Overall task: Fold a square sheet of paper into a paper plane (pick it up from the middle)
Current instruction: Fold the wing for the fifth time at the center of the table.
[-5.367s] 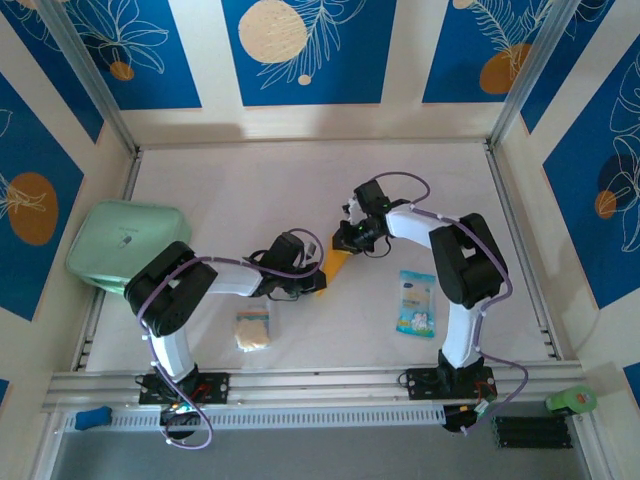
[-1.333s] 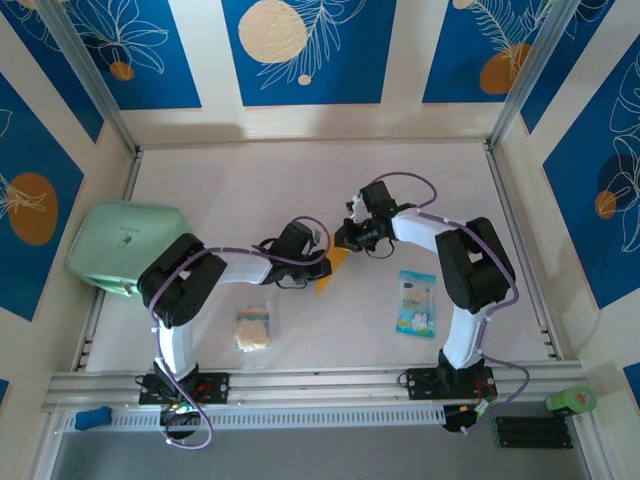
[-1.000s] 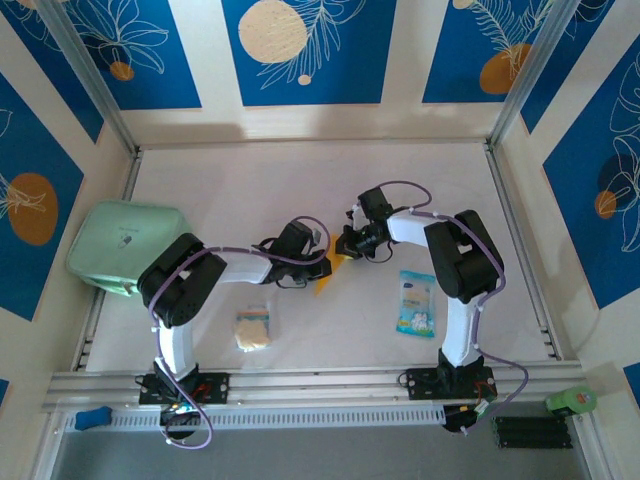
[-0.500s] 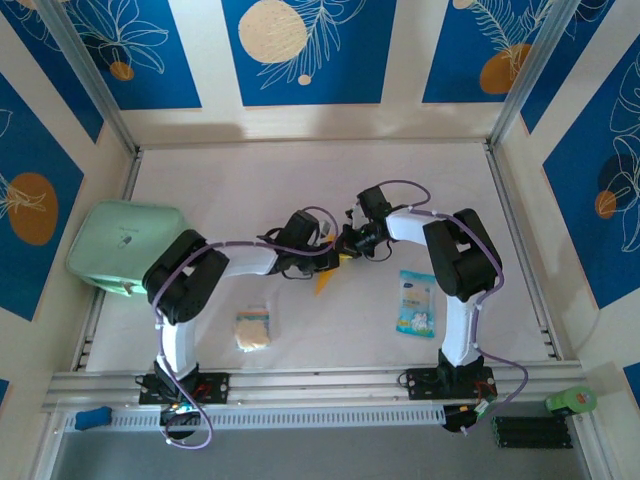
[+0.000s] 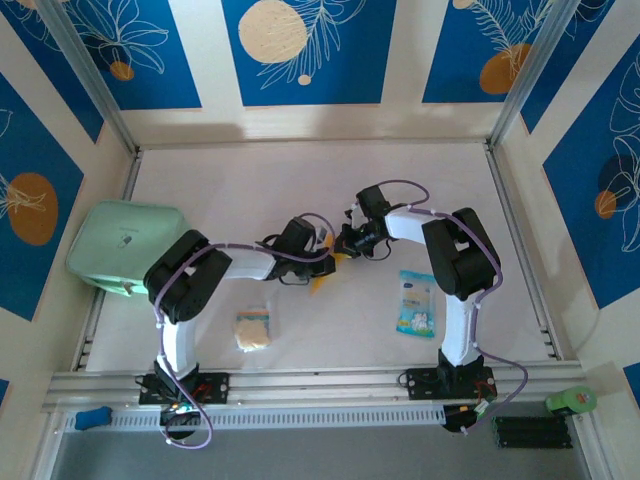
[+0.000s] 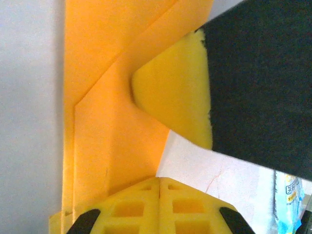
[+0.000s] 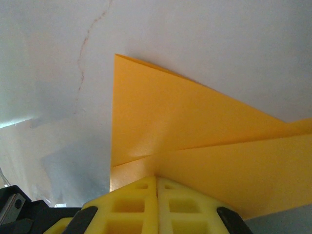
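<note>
CHANGE: left gripper [image 5: 322, 250] has advanced toward centre, now meeting right gripper [image 5: 345, 244] | LEFT JAWS: pressed together, tips at edge of orange paper sheet [image 6: 107, 146] | RIGHT JAWS: pressed together, tips on sheet | SHEET: folded, flat on tabletop [image 5: 250, 180], mid-table, under both grippers

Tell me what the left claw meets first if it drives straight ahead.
The folded orange paper right at the left claw's tips, then probably the right claw's yellow finger; depth is unclear.
</note>
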You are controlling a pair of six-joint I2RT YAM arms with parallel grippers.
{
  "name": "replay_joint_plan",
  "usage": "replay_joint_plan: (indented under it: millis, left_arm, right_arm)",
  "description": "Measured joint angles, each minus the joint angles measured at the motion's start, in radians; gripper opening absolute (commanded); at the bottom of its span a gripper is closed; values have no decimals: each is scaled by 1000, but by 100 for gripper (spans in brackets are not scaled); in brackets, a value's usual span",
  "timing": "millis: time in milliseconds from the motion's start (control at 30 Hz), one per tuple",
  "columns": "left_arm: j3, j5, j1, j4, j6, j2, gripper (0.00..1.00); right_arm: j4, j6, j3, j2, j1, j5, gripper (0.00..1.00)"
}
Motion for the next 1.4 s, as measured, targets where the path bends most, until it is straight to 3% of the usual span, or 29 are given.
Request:
replay_joint_plan:
  millis: [333,700,1133,1400]
  left_arm:
    - [-161,4,7,91,-69,-96,1]
    - [-219,11,11,105,-79,-136,0]
    - [-140,20,9,-126,9,-197,1]
    - [-103,20,-1,-149,7,-203,1]
  right_arm:
    - [-43,-1,31,16,1,-7,5]
    - [-72,-1,50,25,1,-5,5]
    - [-98,-2,69,35,1,-5,5]
    - [-101,-5,72,37,1,-5,5]
